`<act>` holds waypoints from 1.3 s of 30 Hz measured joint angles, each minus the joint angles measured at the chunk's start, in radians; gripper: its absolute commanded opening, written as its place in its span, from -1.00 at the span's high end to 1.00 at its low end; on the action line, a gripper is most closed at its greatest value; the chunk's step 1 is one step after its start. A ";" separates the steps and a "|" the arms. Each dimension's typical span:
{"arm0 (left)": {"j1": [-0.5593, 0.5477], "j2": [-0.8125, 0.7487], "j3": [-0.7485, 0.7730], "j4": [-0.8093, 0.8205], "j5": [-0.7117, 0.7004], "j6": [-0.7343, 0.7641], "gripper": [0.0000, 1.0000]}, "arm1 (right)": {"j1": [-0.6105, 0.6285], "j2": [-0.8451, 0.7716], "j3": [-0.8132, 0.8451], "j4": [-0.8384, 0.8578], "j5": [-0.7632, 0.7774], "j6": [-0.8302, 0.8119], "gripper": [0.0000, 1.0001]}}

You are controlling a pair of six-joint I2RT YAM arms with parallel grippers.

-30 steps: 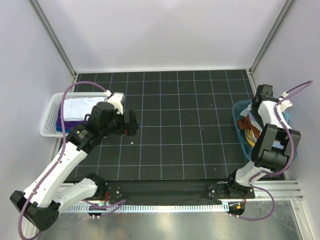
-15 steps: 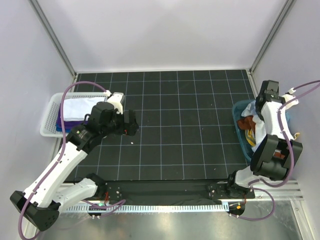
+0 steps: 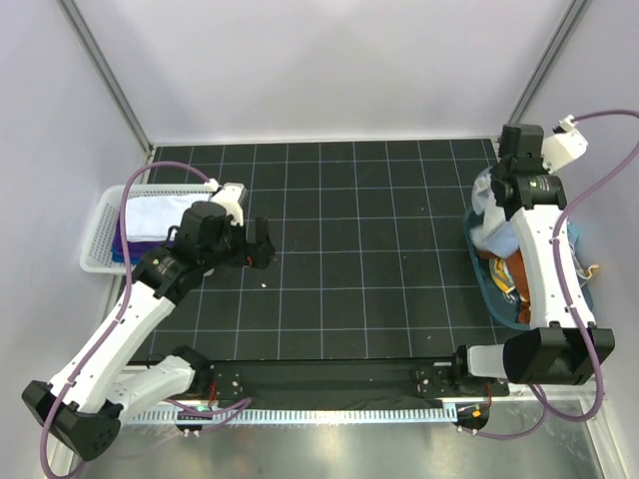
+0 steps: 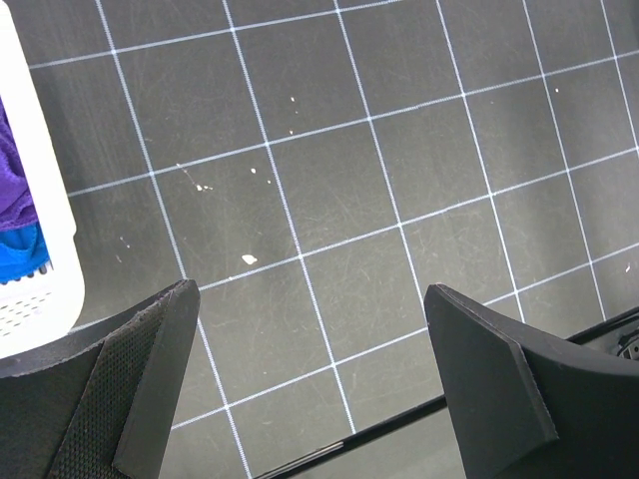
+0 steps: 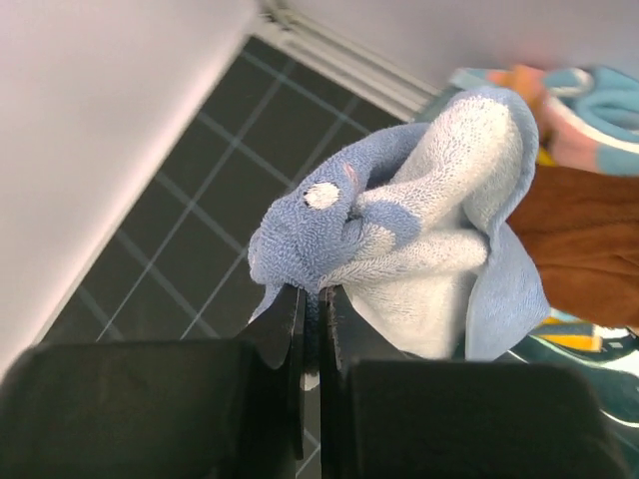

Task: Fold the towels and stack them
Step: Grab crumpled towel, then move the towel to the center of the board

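Note:
My right gripper is shut on a fold of the light blue towel, which hangs bunched from the jaws. In the top view that towel dangles under the right gripper, above the back end of the teal tub. A rust brown towel and other coloured towels lie in the tub. My left gripper stands open over the bare black mat, with nothing between its fingers. A white towel lies on top of a purple one in the white basket.
The white slatted basket stands at the mat's left edge, just left of the left gripper. The teal tub lies along the right edge, by the side wall. The gridded black mat lies between them.
My right gripper has shut on the light blue towel and risen out of the tub toward the back, pulling the towel up with it. The left arm has not moved.

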 measured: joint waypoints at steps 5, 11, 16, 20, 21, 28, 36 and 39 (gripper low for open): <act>0.027 0.001 0.000 0.000 -0.001 -0.004 -0.99 | 0.221 0.003 0.103 0.014 0.000 -0.059 0.98; 0.066 0.011 0.000 0.001 -0.002 -0.023 -0.99 | 0.477 0.018 0.184 0.029 -0.010 -0.097 0.98; 0.123 0.020 -0.010 0.007 0.004 -0.047 -0.99 | 0.627 0.014 0.106 0.079 -0.011 -0.093 0.98; 0.137 0.038 -0.013 0.012 0.009 -0.068 -0.99 | 0.710 -0.013 -0.172 0.140 -0.053 -0.066 0.88; 0.137 0.045 -0.013 0.015 0.011 -0.079 -0.99 | 0.726 -0.018 -0.253 0.149 -0.071 -0.051 0.81; 0.108 0.124 -0.054 0.092 0.046 -0.224 -0.99 | 0.771 -0.185 -0.506 0.043 -0.204 -0.004 -0.40; -0.115 0.335 -0.082 0.259 0.010 -0.383 -0.90 | 0.772 -0.202 -0.208 0.041 -0.162 -0.166 -0.43; -0.167 0.447 -0.078 0.317 -0.004 -0.425 -0.81 | 0.760 -0.091 -0.196 0.068 -0.164 -0.225 -0.42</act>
